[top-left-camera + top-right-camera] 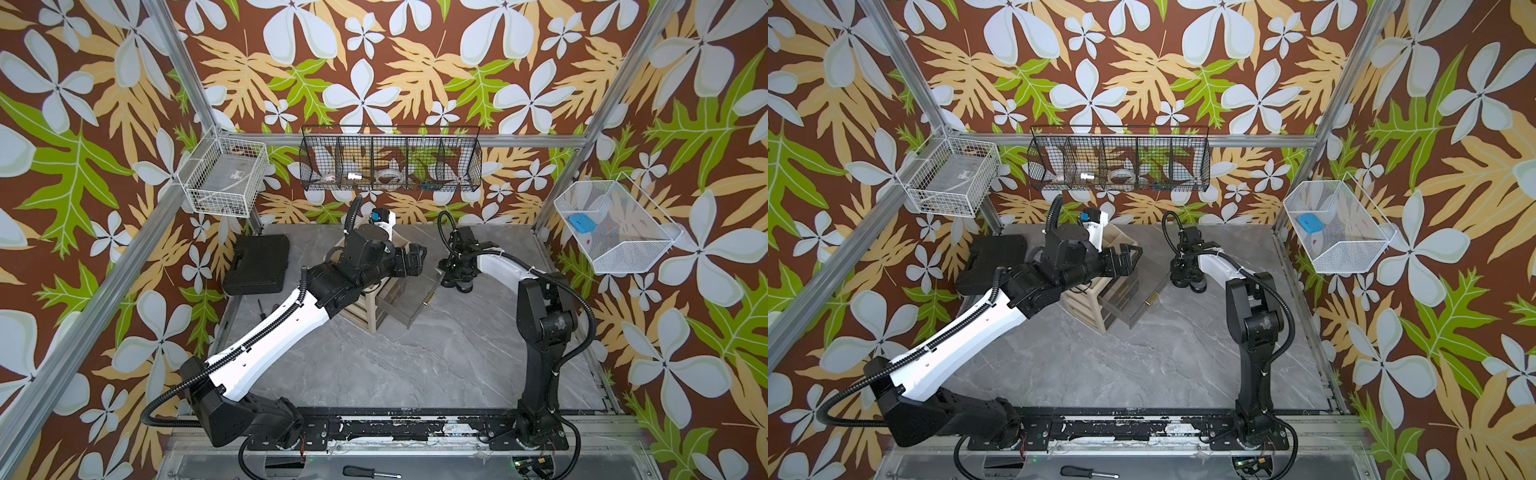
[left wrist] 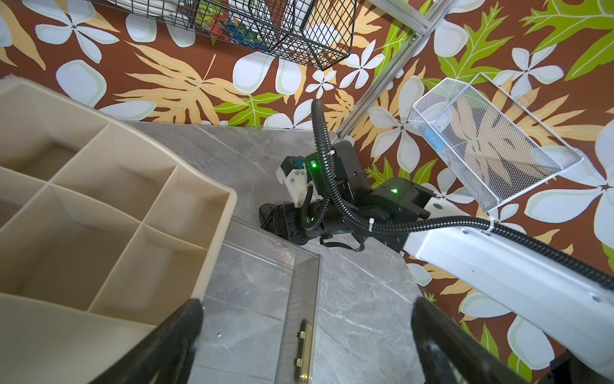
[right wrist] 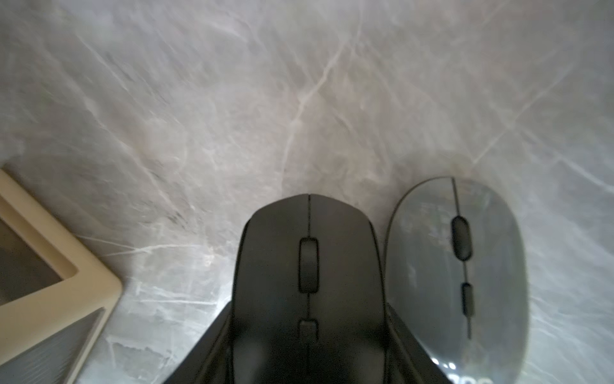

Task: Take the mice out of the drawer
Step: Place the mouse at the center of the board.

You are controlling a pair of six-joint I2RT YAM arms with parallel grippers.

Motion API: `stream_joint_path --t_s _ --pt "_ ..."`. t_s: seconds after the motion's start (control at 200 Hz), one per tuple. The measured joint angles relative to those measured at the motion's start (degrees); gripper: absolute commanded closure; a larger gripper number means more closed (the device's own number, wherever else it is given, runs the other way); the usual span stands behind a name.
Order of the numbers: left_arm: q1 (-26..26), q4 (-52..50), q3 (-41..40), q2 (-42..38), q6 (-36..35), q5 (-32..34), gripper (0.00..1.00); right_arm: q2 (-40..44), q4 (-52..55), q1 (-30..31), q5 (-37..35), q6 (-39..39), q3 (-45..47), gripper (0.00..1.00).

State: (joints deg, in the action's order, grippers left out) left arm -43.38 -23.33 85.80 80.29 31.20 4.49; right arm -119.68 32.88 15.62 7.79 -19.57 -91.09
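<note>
The black mouse (image 3: 309,252), clamped in the jaws of the right gripper (image 3: 309,332) low at the counter (image 3: 232,99) right of the drawer (image 2: 309,257), is best set flat without nudging the grey mouse (image 3: 458,266) just beside it, the jaws of the left gripper (image 2: 307,307) standing wide apart.

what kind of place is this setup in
Most likely a robot lab work cell, not a home: two robot arms on a shared base rail, an aluminium frame holding floral-print walls, and a black wire basket hung above a marble-look tabletop.
</note>
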Motion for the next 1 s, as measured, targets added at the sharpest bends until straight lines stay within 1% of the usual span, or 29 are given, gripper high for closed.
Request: stream_joint_path --t_s 0.24,0.415,0.661,0.726,0.846,1.001 --pt "0.2 0.0 -0.3 -0.5 0.0 0.7 0.00 -1.2 -1.6 1.4 0.8 -1.0 0.4 0.47" --pt "0.2 0.0 -0.3 -0.5 0.0 0.9 0.00 -2.4 -1.9 1.6 -0.3 -1.2 0.3 0.45" --pt "0.3 -0.1 -0.1 -0.6 0.0 1.1 0.00 -3.1 -2.3 2.1 -0.1 -1.2 0.2 0.31" --pt "0.3 -0.1 0.1 -0.6 0.0 1.1 0.00 -3.1 -1.9 2.1 -0.1 -1.2 -0.3 0.30" --pt "0.5 -0.5 0.9 -0.9 -0.2 1.3 0.00 -1.6 -1.6 1.9 0.0 -1.4 -0.7 0.28" --pt "0.5 -0.8 1.8 -2.7 -0.8 1.8 0.00 3.0 -1.9 0.2 1.9 -2.4 1.5 0.28"
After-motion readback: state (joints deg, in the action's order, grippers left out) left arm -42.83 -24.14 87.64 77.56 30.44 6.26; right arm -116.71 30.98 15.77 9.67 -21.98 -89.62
